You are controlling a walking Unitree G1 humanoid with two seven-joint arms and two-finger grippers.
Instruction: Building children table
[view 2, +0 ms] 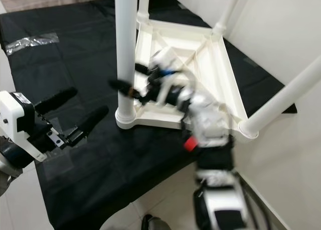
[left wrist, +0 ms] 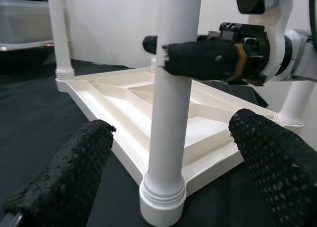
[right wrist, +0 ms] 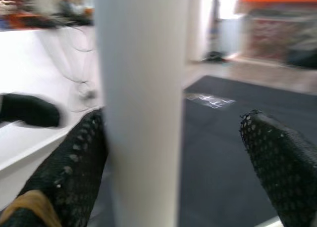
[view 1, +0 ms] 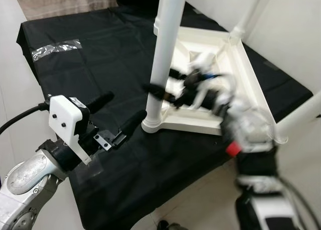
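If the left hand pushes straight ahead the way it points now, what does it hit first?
Most likely the near white table leg, standing upright straight ahead between the open left hand's fingers. The right hand is already at that leg higher up.

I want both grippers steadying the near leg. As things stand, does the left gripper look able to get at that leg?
Probably yes. The left gripper is open and points at the near leg, with bare black cloth between them. The right gripper is higher on the leg, so the lower part looks free.
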